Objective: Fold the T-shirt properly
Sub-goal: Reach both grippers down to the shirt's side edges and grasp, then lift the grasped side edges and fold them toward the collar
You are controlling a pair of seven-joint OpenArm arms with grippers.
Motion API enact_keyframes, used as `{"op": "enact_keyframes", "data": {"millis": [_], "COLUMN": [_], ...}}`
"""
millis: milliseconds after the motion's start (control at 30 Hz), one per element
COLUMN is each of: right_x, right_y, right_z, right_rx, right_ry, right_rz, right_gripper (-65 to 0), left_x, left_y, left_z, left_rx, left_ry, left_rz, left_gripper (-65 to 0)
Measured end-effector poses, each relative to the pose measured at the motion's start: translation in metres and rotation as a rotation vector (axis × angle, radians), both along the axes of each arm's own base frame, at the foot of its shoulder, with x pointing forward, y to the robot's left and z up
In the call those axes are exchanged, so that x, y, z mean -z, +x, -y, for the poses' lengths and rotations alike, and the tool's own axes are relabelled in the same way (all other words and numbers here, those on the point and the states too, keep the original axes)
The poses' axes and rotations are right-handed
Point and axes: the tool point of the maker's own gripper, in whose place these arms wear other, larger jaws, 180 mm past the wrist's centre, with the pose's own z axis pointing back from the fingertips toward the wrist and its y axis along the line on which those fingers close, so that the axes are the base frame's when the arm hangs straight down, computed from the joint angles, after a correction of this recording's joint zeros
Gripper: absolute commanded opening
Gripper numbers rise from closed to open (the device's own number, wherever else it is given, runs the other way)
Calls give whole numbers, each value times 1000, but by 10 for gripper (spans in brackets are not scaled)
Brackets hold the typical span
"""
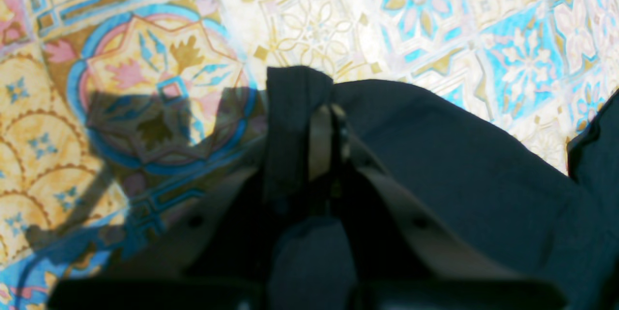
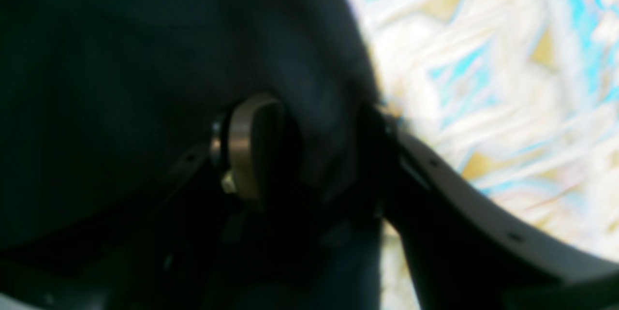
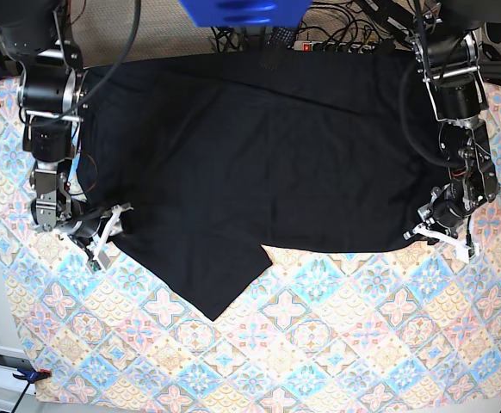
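Left gripper (image 1: 329,143): my fingers nearly together, pinching a bit of T-shirt (image 1: 449,194)
Right gripper (image 2: 314,155): my fingers wide, over the shirt's edge
T-shirt: spread between my arms, one flap angled outward
Under it: patterned cloth (image 3: 362,344), tile-like, colourful

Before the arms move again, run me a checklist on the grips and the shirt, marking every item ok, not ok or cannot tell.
1. Left end effector shut on the shirt: ok, cloth is bunched between its fingers.
2. Right end effector closed on the shirt: not ok, its fingers stand apart at the edge.
3. Shirt spread on the patterned cloth: ok, the body lies broadly spread.
4. Near sleeve folded in: not ok, it sticks out toward the camera.
5. Underside free of hidden creases: cannot tell, it is out of sight.
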Motion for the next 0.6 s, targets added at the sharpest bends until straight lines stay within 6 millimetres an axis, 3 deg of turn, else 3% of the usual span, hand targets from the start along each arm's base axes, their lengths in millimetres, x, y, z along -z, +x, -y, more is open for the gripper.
{"op": "enact_keyframes", "data": {"millis": [100,267,400,533,600], "right_x": [-4,5,2,9,10], "right_y": [4,-5,3,-2,-4], "right_z": [7,20,13,9,12], "right_rx": [20,42,50,71,72], "right_ry": [16,9,39,78,72], "right_rz": [24,-7,6,11,4], "right_gripper": [-371,-371,-371,-377,-421], "left_x": [0,7,8,8,8], "left_y": [0,-8,-10,-10,-10], "left_z": [0,0,0,-1,0], "left_rx": [1,-1,-2,-1,-1], "left_ry": [1,2,2,4,2], "left_rz": [-1,-15,-19,-19,-19], "left_gripper": [-650,-650,-650,-650,-650]}}
